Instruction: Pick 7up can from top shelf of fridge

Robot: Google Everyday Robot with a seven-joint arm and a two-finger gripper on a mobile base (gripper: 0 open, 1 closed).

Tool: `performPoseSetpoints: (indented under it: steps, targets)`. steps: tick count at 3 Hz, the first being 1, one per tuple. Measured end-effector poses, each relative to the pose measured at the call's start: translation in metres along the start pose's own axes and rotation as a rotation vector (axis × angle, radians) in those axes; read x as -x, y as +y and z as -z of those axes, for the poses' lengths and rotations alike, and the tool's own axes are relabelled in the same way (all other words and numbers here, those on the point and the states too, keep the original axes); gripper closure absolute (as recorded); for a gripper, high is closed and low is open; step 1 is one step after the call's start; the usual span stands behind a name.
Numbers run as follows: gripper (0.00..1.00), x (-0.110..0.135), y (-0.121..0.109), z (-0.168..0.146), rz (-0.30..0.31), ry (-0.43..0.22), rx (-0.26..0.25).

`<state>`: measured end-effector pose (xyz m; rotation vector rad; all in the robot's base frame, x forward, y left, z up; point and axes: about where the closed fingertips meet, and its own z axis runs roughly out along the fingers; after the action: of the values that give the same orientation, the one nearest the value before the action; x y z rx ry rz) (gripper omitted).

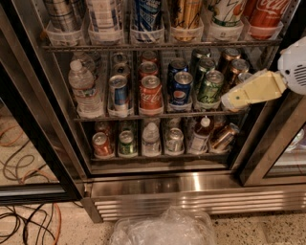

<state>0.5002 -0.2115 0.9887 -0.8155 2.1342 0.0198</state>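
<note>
The 7up can (pixel 226 11), silvery-white with green lettering and a yellow spot, stands in a clear lane tray on the top shelf (pixel 158 46) of the fridge (pixel 191 189), second lane from the right. Only its lower part shows. My gripper (pixel 234 99), cream-coloured on a white arm, reaches in from the right at the height of the middle shelf. It is below and slightly right of the 7up can, in front of the right-hand middle-shelf cans, and touches nothing I can see.
A red Coca-Cola can (pixel 265 14) stands right of the 7up can and a gold can (pixel 185 14) left of it. The middle shelf holds a water bottle (pixel 83 88), Coke, Pepsi and green cans. A dark door frame (pixel 267 143) stands right. A plastic bag (pixel 162 227) and cables (pixel 24 220) lie on the floor.
</note>
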Motion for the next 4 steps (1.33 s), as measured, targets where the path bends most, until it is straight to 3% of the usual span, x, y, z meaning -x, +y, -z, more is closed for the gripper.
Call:
performPoseSetpoints:
  steps: [1, 2, 3, 4]
  targets:
    - [0.0, 0.028, -0.008, 0.01, -0.047, -0.024, -0.109]
    - [0.0, 0.028, -0.008, 0.01, -0.047, -0.024, -0.109]
    - [0.0, 0.037, -0.012, 0.01, -0.107, -0.083, -0.156]
    - [0.0, 0.048, -0.014, 0.009, -0.202, -0.196, -0.214]
